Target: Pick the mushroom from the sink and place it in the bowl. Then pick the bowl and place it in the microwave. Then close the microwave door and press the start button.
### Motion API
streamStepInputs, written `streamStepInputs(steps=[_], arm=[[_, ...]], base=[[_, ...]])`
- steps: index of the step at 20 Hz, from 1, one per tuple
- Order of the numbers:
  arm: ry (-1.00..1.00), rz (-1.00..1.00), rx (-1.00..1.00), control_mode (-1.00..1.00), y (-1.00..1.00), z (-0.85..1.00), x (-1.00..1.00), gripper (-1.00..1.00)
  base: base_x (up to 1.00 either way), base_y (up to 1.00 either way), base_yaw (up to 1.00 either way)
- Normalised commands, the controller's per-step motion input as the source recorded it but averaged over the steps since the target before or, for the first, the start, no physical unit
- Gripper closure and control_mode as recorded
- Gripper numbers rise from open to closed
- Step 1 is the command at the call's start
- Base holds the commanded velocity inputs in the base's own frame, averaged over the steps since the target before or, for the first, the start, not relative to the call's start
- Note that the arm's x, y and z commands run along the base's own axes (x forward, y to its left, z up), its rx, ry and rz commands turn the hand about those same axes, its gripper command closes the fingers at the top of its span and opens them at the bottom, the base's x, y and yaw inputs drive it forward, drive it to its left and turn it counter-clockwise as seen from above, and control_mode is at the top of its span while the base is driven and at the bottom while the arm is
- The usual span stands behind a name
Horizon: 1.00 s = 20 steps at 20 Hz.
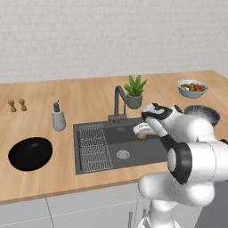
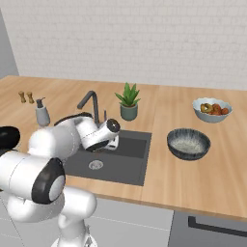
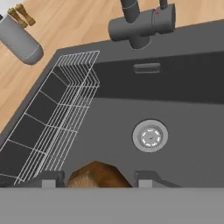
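Scan the wooden surface (image 1: 89, 100) from left to right and you count two small brown shakers (image 1: 17, 105), one grey soap bottle (image 1: 58, 118), one black bowl (image 1: 30, 153), one sink (image 1: 100, 167), one potted plant (image 1: 135, 91), one grey speckled bowl (image 2: 188, 143) and one pale bowl of orange food (image 2: 212, 109).

The black bowl sits near the front edge, left of the sink and well apart from it. The soap bottle stands just beyond the sink's left rear corner. Inside the sink you have one wire rack (image 1: 94, 147) along its left side, one round drain (image 1: 123, 154) near the middle of the floor, and one dark faucet (image 1: 118, 103) rising from the back rim, with the plant just right of it.

Your claw (image 1: 142, 131) is raised over the right part of the sink, right of the drain. There is one mushroom (image 3: 98, 176): in the hand view its tan-brown cap sits right between the two dark fingertips (image 3: 52, 178), at the bottom of the picture, with the drain further off beyond it. The jaws stand apart on either side of the cap. You cannot tell whether they are pressing on it or just bracketing it.
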Motion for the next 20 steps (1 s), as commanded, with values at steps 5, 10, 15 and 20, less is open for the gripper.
streamStepInputs(steps=[5,10,15,20], arm=[[0.01,0.00,0.04,-1.00,0.11,0.99,-0.59,1.00],[0.02,0.00,0.03,-1.00,0.56,0.92,-0.35,1.00],[0.08,0.00,0.02,-1.00,0.77,0.48,-0.31,1.00],[0.10,0.00,0.00,-1.00,0.86,0.00,-0.21,1.00]], base=[[0.00,0.00,0.00],[0.00,0.00,0.00],[0.00,0.00,0.00],[0.00,0.00,0.00]])
